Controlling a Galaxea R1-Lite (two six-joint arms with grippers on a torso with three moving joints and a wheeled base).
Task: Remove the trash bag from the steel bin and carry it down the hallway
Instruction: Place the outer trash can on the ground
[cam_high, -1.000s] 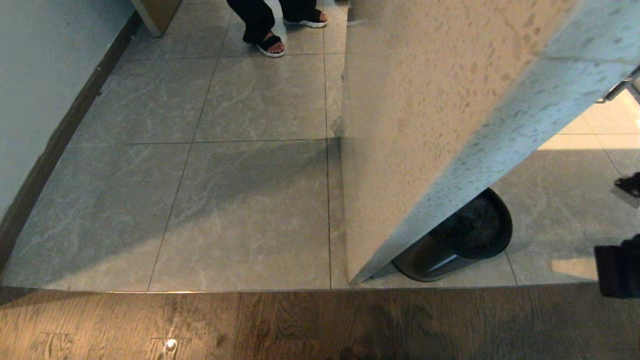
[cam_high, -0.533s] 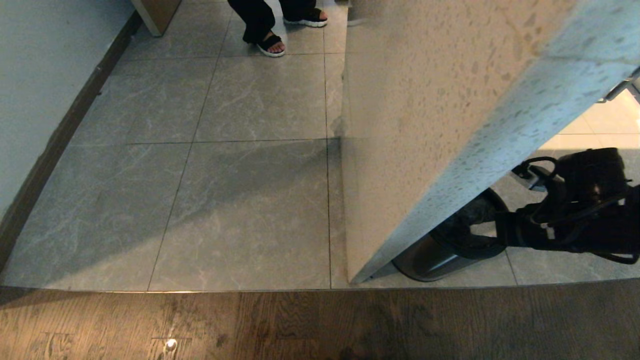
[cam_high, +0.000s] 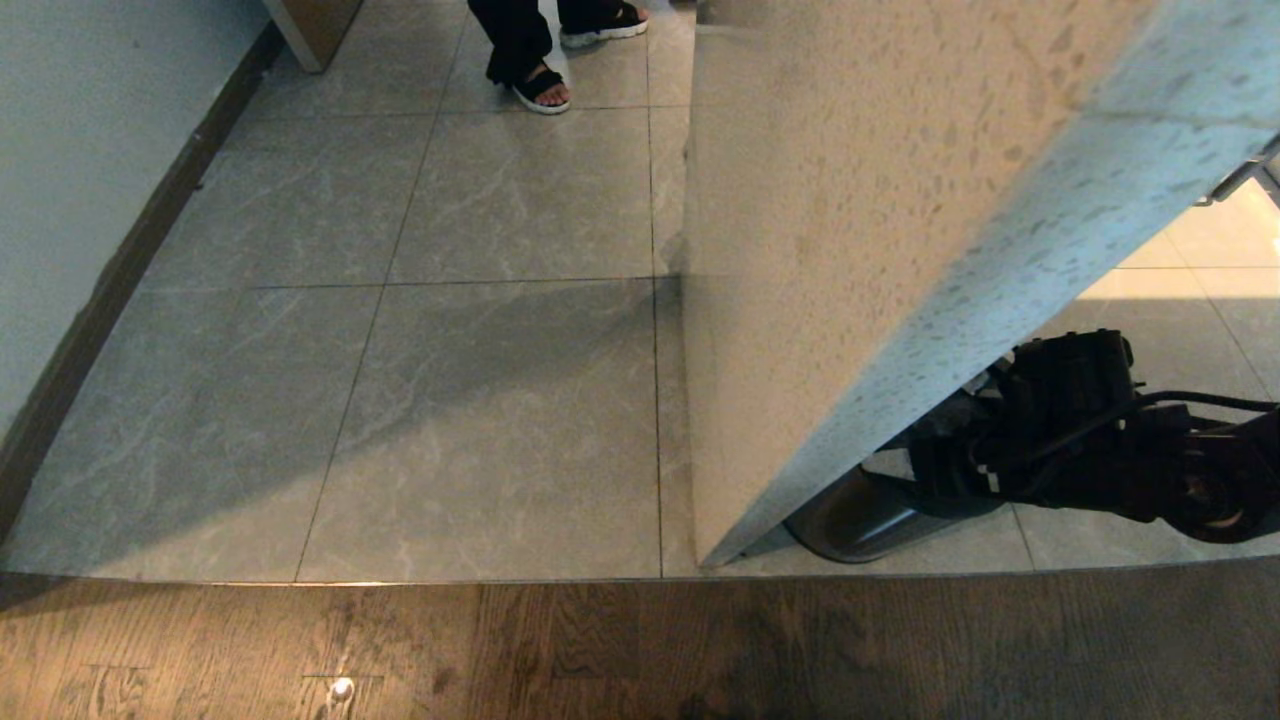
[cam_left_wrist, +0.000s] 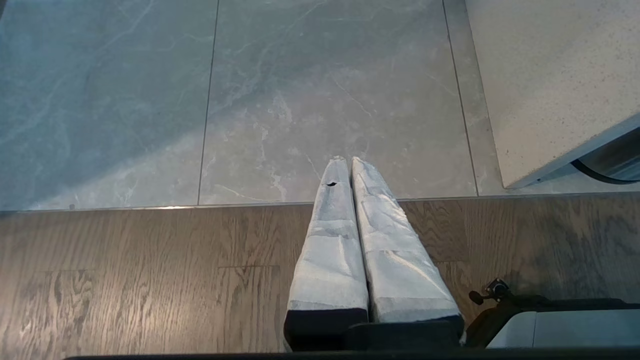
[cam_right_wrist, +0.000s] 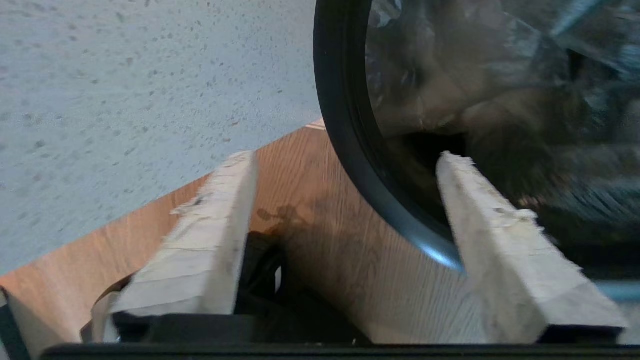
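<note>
The right claw (cam_right_wrist: 345, 165) gapes wide, holding nothing, straddling the steel bin's (cam_high: 850, 520) black rim (trash bag (cam_right_wrist: 500, 90) inside). The left claw (cam_left_wrist: 347, 170) hangs closed, empty, over open floor.

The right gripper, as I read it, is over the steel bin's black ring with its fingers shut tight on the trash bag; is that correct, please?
Not quite. The right gripper is at the steel bin's black ring, but its fingers are spread open, holding nothing. One finger is over the trash bag inside the ring, the other outside it. The right wrist view shows this.
</note>
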